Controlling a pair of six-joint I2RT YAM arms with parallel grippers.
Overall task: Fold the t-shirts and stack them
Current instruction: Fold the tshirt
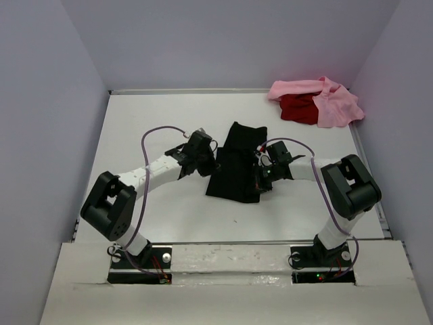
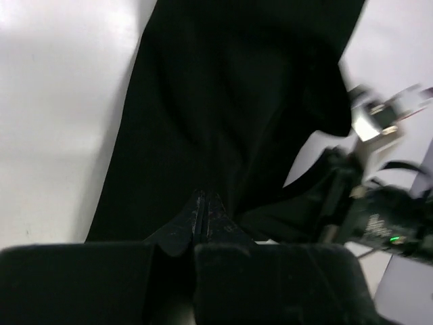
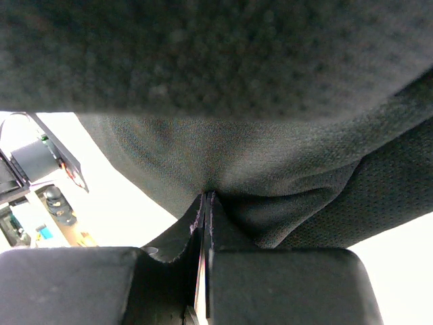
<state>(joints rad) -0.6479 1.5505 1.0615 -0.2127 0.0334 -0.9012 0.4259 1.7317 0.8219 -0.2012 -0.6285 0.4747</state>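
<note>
- The left end effector (image 1: 207, 162) and the right end effector (image 1: 261, 175) are working the black shirt (image 1: 233, 169), which is lying between them as a long narrow strip on the tabletop (image 1: 155, 122).
- In its own wrist view the left end effector is showing its fingers pressed tight together, and they appear to be hovering empty above the black cloth that is spreading away beyond the tips.
- The right end effector is gripping the same shirt with no gap between its fingers, and folds of the dark fabric are draping over and just past them.
- The pink shirt (image 1: 335, 101) is sitting well beyond the right end effector, off to its right, in a loose crumpled heap.
- The red shirt (image 1: 298, 110) is lying bunched against the pink one, partly under it, just as far from both arms.
- The job is looking to be in its early stretch: the black shirt is narrowed lengthwise but is not yet a compact square.
- Two shirts are waiting unfolded, and no stack is forming anywhere in view.
</note>
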